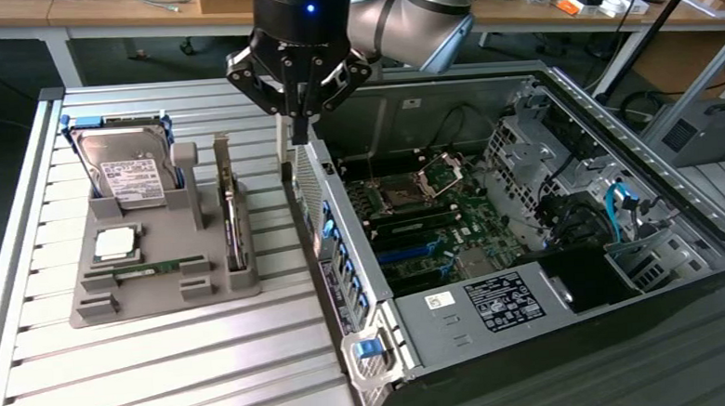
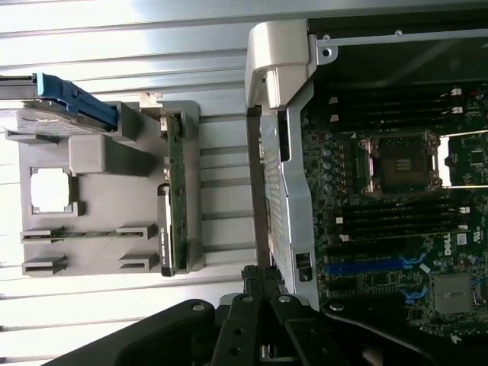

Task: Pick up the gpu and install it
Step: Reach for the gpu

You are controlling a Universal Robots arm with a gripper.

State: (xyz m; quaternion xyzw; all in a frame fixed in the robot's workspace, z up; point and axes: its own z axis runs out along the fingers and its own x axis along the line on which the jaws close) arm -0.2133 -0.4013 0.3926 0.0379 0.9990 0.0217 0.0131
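Pincer (image 1: 299, 132) (image 2: 259, 284): fingers pressed together, nothing between them; hangs over the top edge of the computer case (image 1: 329, 225) (image 2: 286, 175) wall that faces the holder.

Gpu (image 1: 229, 210) (image 2: 174, 200): stands on its long edge in a slot of the grey holder (image 1: 218, 290) (image 2: 107, 164), at about seven o'clock from the pincer in the exterior view, apart from it and untouched.

Other stock in the holder: hard drive (image 1: 125, 171) (image 2: 46, 114) upright at eleven o'clock of the holder; processor chip (image 1: 116, 242) (image 2: 52, 189) flat at nine o'clock; RAM stick (image 1: 155, 267) (image 2: 84, 235) at six o'clock.

Case: lies open on the table (image 1: 160, 372), motherboard (image 1: 426, 218) (image 2: 381, 229) exposed.

Step in hand, as judged: approach to the pick; card neither lifted nor installed.

Requirement of the pick, as judged: fingers spread, brought over the card's upper edge and lined up across its thin face.
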